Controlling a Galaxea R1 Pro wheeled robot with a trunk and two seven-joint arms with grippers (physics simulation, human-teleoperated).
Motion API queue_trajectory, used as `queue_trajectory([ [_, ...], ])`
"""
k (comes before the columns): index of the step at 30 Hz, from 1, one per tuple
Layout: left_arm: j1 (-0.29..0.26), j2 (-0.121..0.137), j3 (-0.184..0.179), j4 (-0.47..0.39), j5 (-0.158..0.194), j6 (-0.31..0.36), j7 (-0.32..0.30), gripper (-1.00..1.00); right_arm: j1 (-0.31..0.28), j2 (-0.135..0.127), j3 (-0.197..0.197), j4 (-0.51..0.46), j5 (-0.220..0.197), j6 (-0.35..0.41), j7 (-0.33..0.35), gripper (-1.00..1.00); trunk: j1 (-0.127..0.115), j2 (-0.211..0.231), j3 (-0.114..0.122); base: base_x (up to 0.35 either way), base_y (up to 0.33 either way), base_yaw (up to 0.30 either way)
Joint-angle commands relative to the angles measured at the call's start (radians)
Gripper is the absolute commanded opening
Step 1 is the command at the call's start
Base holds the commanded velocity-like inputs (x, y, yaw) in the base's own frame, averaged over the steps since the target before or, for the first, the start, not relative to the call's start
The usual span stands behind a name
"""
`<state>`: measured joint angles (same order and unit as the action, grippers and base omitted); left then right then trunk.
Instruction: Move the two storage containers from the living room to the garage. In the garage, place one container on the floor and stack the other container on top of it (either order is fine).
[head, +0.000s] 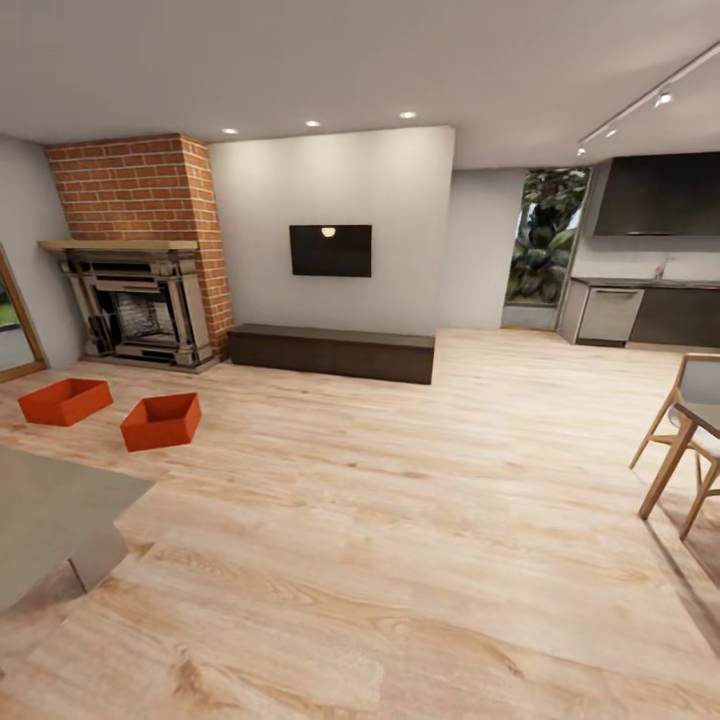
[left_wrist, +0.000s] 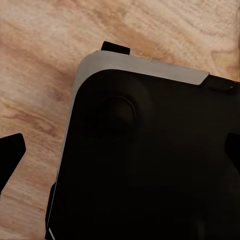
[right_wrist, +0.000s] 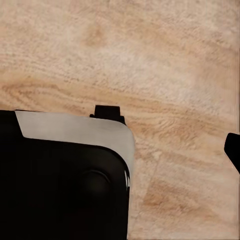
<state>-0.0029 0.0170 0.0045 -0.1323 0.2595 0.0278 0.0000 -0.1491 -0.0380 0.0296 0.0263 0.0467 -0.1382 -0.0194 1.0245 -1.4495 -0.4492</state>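
Head view looks across the living room: two red-orange rectangular open-top storage containers sit on the light wood plank floor (head: 420, 520) at the far left, in front of the red brick fireplace (head: 140, 260). The left container (head: 65, 400) lies just beside the right container (head: 162, 420), a narrow gap between them. Along the pale wall runs a dark low bench (head: 332, 352) beneath a black wall screen (head: 330, 250). From my wrist cameras I see my black, grey-edged base (left_wrist: 150, 160) over the planks; whether my pincers are apart or together, I cannot tell.
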Motion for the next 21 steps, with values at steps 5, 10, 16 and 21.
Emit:
queue_trajectory([
  [5,0.000,0.000,0.000,-0.001,0.007,0.003,0.000,1.00,-0.001,0.004,0.006,0.004,0.093,-0.006,-0.003,1.00,0.001,0.000,-0.001,0.324,0.000,0.000],
  [10,0.000,0.000,-0.001,-0.001,0.007,0.003,0.000,1.00,-0.001,0.004,0.006,0.004,0.102,-0.006,-0.004,1.00,0.001,0.000,-0.001,0.324,0.000,0.000],
  [16,0.000,0.001,-0.001,-0.001,0.007,0.003,0.000,1.00,-0.001,0.004,0.006,0.004,0.102,-0.011,-0.016,1.00,0.001,0.000,-0.001,0.324,0.000,0.000],
  [21,0.000,0.001,0.000,-0.001,0.007,0.003,0.000,1.00,-0.001,0.008,0.006,0.004,0.101,-0.012,-0.022,1.00,0.001,0.000,-0.001,0.324,0.000,0.000],
])
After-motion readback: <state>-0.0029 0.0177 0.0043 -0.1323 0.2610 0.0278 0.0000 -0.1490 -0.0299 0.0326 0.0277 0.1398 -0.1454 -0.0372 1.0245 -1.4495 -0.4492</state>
